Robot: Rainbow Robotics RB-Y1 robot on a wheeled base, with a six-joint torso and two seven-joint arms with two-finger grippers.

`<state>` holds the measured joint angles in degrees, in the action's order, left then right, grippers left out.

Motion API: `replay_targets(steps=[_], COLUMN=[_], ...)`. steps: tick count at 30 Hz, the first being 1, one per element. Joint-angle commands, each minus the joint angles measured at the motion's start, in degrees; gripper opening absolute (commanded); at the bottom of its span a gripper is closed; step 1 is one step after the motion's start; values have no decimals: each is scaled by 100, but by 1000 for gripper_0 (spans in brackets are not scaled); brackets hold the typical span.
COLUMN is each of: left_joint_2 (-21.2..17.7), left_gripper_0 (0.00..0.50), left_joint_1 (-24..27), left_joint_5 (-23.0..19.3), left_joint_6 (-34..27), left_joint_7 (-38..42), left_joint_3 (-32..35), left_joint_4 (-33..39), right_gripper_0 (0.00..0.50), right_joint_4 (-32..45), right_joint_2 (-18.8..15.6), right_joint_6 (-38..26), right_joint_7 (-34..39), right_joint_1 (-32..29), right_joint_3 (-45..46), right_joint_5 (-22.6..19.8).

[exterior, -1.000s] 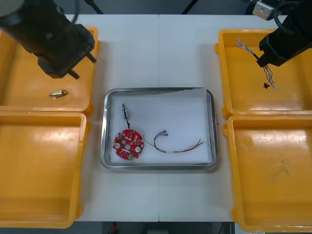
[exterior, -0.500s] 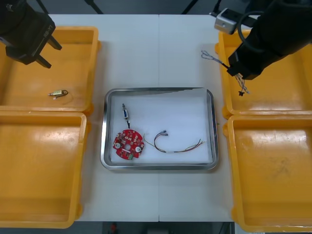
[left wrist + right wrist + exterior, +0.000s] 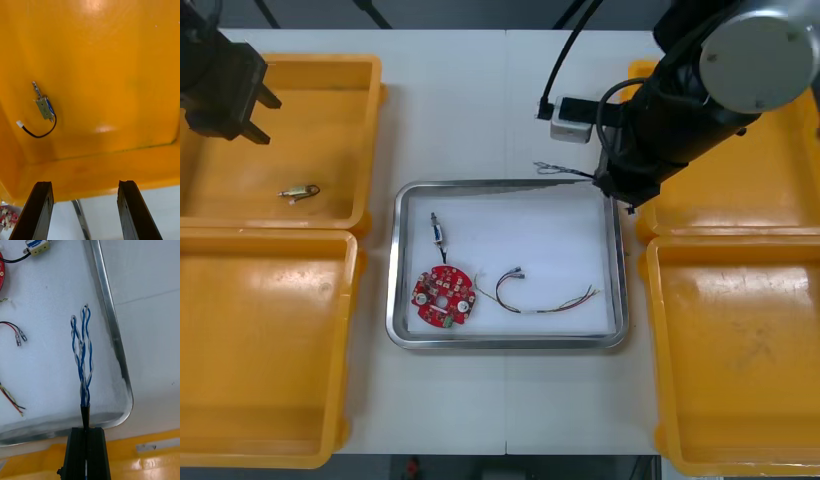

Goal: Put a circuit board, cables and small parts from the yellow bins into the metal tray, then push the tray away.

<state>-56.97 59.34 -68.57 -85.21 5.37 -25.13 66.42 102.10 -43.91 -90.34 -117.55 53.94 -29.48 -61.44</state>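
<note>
One circuit board [image 3: 444, 296] in tray [image 3: 393, 300] | far-left bin [image 3: 240, 150]: small metal part [image 3: 299, 191] | right fingers [image 3: 77, 453] pinch blue-white cable [image 3: 83, 352] | left fingers [image 3: 37, 210] apart, empty

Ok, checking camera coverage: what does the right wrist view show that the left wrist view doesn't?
Right wrist, not left: the right claw shut on the twisted blue and white cable, against the metal tray's white inside. Left wrist, not right: the open left claw above a small metal part in a yellow bin. Both: the tray's rim and some yellow bin wall.
</note>
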Motion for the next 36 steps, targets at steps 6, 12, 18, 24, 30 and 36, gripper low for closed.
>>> replay_targets(steps=[6,12,18,24,30,36], left_joint_2=[-104,-7,90,195,292,406], left_gripper_0=[500,500,500,500,500,500], left_joint_1=[297,148,25,-81,-90,-186], left_joint_5=[-51,-51,-7,46,98,186], left_joint_6=[487,566,742,979,1208,1322], left_joint_7=[404,360,281,184,131,131], left_joint_3=[-976,-1195,-1213,-1354,-1758,-1855], left_joint_4=[-437,-437,-437,-437,-437,-437], right_gripper_0=[0,0,0,0,432,500], right_joint_4=[-304,-585,-700,-761,-761,-761], right_joint_2=[471,594,603,612,612,568], right_joint_6=[772,1431,1765,1809,1783,1686], right_joint_7=[-189,-224,-198,-189,-101,-5], right_joint_1=[82,82,82,82,82,82], right_joint_3=[-867,-1464,-1798,-1842,-1842,-1746], right_joint_5=[686,994,1161,1134,1046,835])
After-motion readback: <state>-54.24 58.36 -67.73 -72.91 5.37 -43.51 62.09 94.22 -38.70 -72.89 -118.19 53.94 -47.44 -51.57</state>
